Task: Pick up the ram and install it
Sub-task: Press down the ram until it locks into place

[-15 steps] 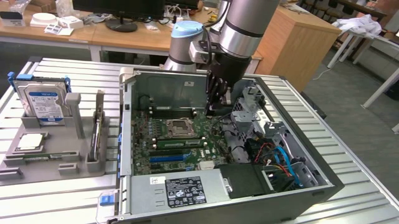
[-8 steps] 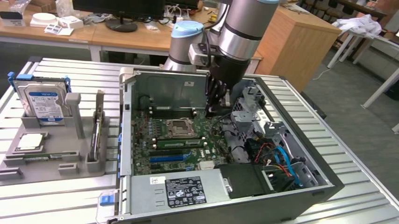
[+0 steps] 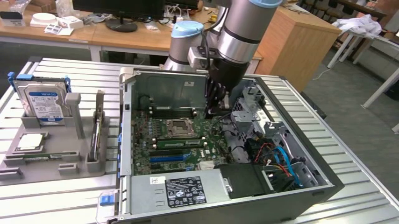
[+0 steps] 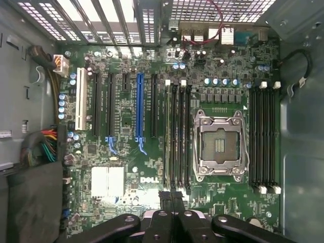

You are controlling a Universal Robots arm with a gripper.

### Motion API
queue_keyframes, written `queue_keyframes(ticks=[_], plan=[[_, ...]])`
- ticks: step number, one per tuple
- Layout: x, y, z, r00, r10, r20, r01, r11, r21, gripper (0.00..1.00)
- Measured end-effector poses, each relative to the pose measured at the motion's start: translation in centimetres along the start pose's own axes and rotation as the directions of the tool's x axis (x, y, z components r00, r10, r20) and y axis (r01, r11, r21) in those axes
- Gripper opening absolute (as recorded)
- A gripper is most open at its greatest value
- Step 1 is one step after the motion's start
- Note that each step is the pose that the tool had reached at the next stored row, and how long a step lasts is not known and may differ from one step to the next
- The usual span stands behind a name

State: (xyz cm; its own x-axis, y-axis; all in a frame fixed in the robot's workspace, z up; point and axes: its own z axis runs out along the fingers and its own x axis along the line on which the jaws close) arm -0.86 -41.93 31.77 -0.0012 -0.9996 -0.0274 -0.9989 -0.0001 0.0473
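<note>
Hand (image 3: 215,111) clenched well above the motherboard (image 4: 152,169) inside the open case (image 3: 311,193) — nothing in its grasp.

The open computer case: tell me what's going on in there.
A robot arm has its gripper down inside the open computer case, jaws shut, well above the motherboard. It hangs at the end of the black memory slots next to the CPU socket. Nothing is pinched between the jaws. Outside the case, on the exterior view's left, a hard drive stands in a grey holder.
</note>
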Motion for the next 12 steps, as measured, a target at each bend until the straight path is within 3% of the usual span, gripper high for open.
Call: queue_keyframes(ticks=[12], plan=[[0.02, -0.04, 0.81, 1.0, 0.0, 0.0, 0.0, 1.0, 0.0, 0.11]])
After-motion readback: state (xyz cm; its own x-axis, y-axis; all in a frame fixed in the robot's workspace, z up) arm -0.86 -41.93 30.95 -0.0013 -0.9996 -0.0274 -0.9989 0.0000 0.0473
